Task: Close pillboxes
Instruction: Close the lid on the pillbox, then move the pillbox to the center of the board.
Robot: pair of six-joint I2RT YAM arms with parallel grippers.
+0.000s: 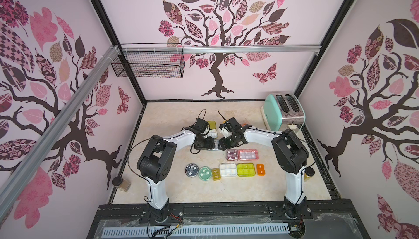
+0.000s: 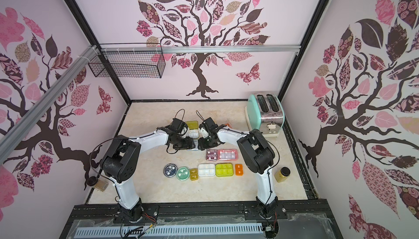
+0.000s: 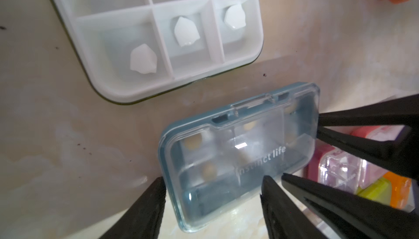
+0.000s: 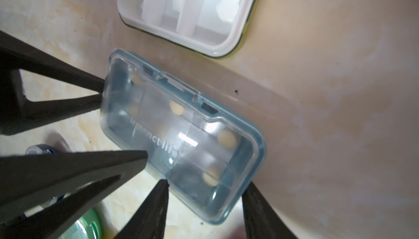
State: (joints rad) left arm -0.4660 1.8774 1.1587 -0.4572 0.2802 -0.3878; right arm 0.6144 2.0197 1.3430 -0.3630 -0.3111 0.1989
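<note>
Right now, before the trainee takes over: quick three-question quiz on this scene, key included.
1. True or false: the blue pillbox seen in both wrist views has its clear lid down.
2. Which pillbox lies open? A) the lime one B) the orange one C) the white-tray pillbox beside the blue pillbox.
3. How many round pillboxes sit in the row nearest the arm bases?

Key:
1. True.
2. C.
3. Two: the navy round pillbox and the green round pillbox.
</note>
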